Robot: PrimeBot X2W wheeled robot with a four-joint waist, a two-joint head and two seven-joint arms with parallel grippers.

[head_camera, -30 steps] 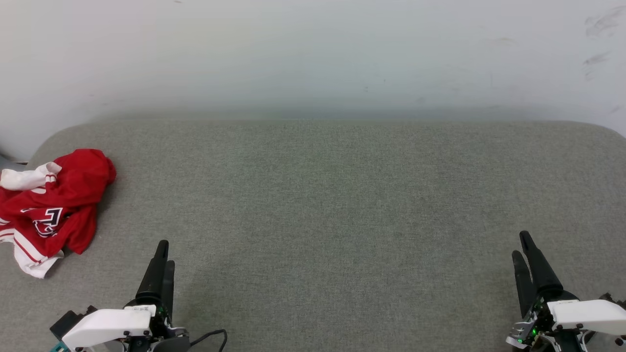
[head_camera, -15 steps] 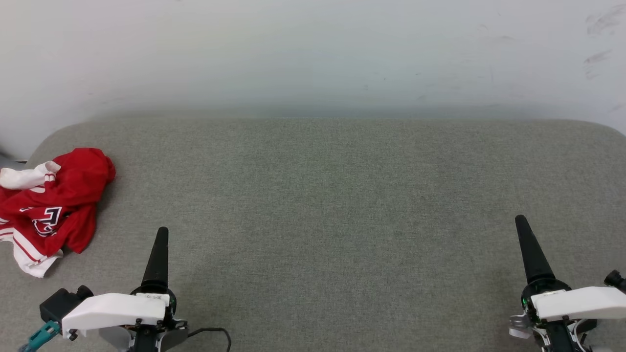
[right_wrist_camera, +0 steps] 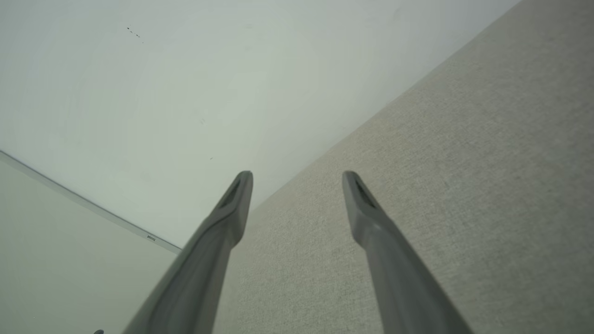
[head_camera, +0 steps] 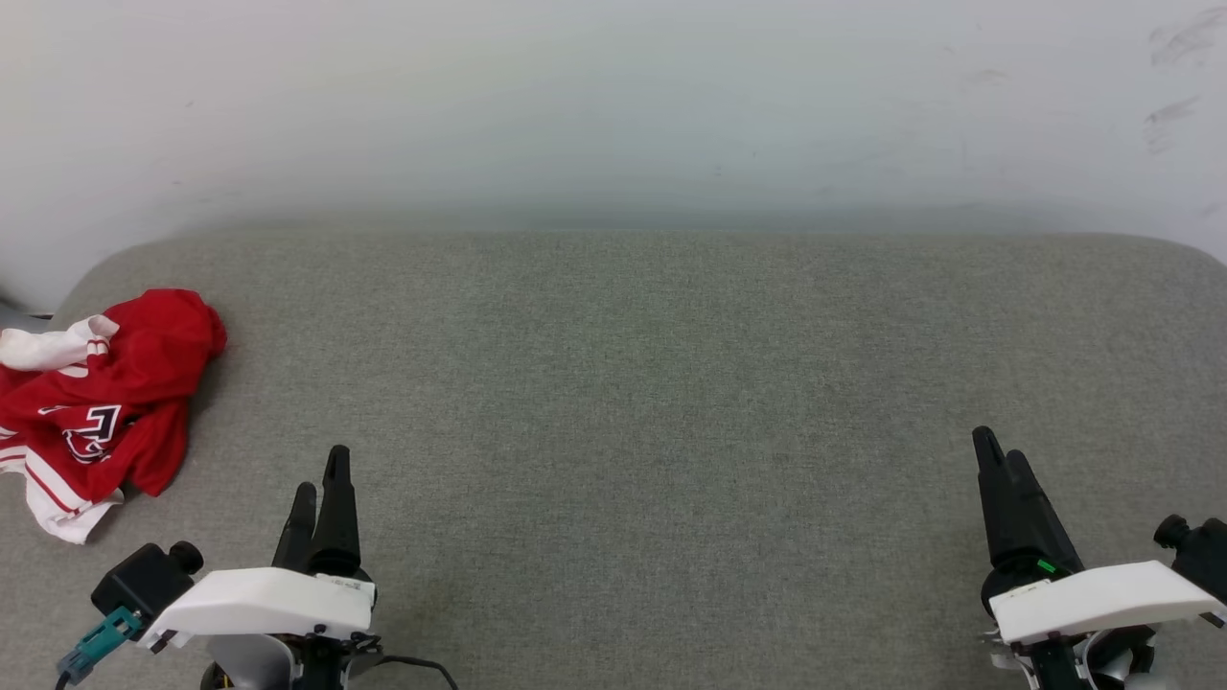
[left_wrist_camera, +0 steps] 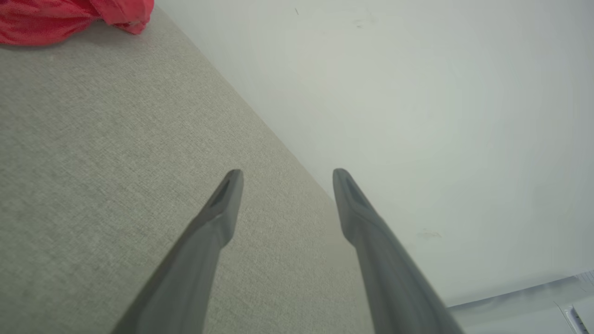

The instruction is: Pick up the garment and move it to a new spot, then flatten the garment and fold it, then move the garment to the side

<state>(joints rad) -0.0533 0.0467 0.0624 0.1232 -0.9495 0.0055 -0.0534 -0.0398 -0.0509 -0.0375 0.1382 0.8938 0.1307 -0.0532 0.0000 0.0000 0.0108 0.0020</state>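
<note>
The left gripper (head_camera: 321,470) and right gripper (head_camera: 999,445) are both spread wide and empty, near the front edge of the grey fabric surface (head_camera: 623,383). The garment (head_camera: 105,402), a crumpled red jersey with a white sleeve, striped trim and black lettering, lies at its left edge.

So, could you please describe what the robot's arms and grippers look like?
Both the left gripper and right gripper have two long, tapering dark fingers beyond a white wrist shell. The left arm carries a black cable and a teal connector; the right shows a small green light.
</note>
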